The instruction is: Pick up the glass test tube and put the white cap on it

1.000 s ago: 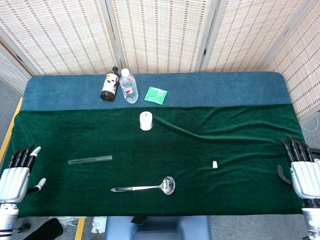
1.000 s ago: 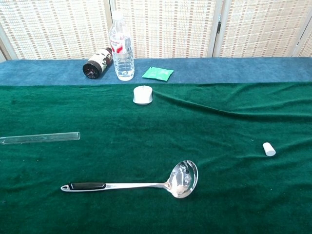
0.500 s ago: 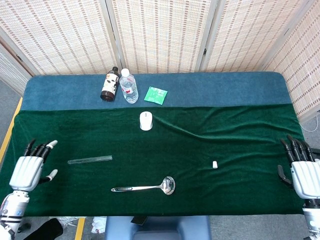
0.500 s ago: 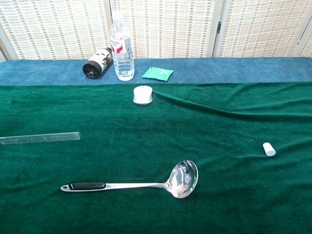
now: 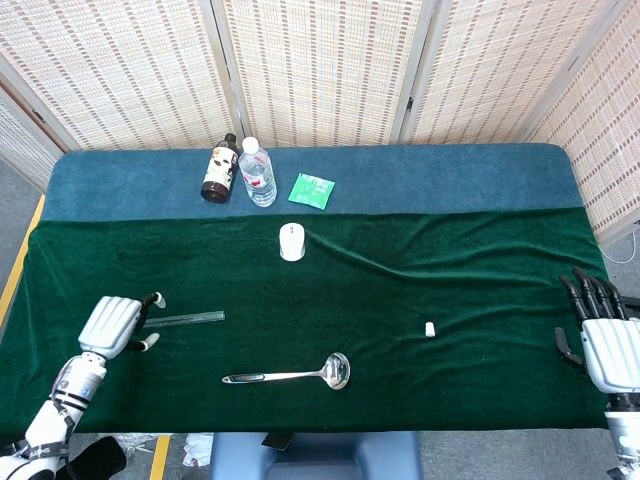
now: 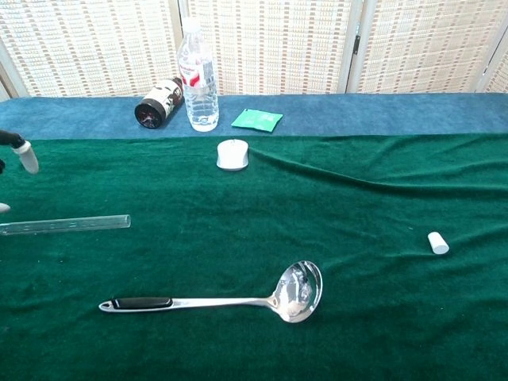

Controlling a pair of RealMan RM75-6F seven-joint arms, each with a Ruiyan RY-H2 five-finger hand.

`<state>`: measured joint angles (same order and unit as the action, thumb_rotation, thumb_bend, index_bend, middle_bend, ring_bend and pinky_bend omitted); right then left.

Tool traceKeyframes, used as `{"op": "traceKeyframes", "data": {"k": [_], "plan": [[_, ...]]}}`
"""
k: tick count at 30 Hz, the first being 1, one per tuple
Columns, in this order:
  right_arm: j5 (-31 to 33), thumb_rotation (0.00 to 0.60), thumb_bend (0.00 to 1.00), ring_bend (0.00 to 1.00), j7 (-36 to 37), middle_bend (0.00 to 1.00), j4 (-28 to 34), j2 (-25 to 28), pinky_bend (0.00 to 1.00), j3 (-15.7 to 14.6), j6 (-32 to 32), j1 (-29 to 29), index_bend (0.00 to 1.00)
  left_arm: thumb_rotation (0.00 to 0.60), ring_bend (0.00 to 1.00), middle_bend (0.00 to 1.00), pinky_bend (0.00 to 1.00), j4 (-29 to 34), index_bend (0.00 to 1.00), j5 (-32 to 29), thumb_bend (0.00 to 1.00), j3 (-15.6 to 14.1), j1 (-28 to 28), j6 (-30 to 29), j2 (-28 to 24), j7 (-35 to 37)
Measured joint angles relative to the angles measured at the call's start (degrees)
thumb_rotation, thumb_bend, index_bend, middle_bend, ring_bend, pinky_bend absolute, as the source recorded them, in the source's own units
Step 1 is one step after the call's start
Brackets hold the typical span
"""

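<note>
Left hand sits over the left end of the glass test tube, back of the hand up, fingers curled above that end; it doesn't grip the tube, just hovers over it. Chest view only catches a fingertip at the left edge, above the tube. Tube lies flat on the green cloth, roughly parallel to the near table edge, open end pointing right. Ladle lies flat just right of and nearer than the tube, black handle to the left, bowl to the right, not touching it. Behind, on the blue cloth: brown bottle tipped on its side, clear water bottle upright just beside it, green packet flat to the right of those. White mouse-shaped object rests on the green cloth near the blue strip. White cap lies on the green cloth right of centre, well apart from the tube and from both hands. Right hand is at the far right table edge, fingers spread and pointing away from the robot, holding nothing.
</note>
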<state>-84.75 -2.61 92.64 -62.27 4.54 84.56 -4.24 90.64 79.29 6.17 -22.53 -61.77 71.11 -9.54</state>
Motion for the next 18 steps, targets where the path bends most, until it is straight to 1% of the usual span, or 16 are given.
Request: {"op": "traceKeyframes", "data": {"k": [3,4,13,18], "plan": [[0.3,0.600,0.55,0.02,0.5,0.00,-0.4,-0.2,0.00,0.0,-0.8,-0.3,0.00,0.600,0.85,0.89,0.82,-0.5,0.41,-1.8,0.27,-0.2,-1.0,2.0,1.2,-1.6],[0.4,0.600,0.55,0.02,0.7,0.00,-0.6,-0.3,0.00,0.0,-1.1,-0.4,0.00,0.600,0.85,0.90,0.83,-1.1,0.42,-3.3,0.27,-0.1,-1.5,3.0,2.3,-2.5],[1.1,0.600,0.55,0.03,2.0,0.00,-1.8,-0.6,0.00,0.2,-2.3,-1.1,0.00,0.600,0.87,0.92,0.84,-4.0,0.44,-11.8,0.28,1.3,-5.2,6.3,8.8,-9.0],[1.3,0.600,0.55,0.03,2.4,0.00,-1.9,-0.5,0.00,0.2,-2.4,-1.1,0.00,0.600,0.87,0.92,0.84,-5.6,0.44,-15.4,0.28,1.9,-7.0,7.4,11.4,-11.5]]}}
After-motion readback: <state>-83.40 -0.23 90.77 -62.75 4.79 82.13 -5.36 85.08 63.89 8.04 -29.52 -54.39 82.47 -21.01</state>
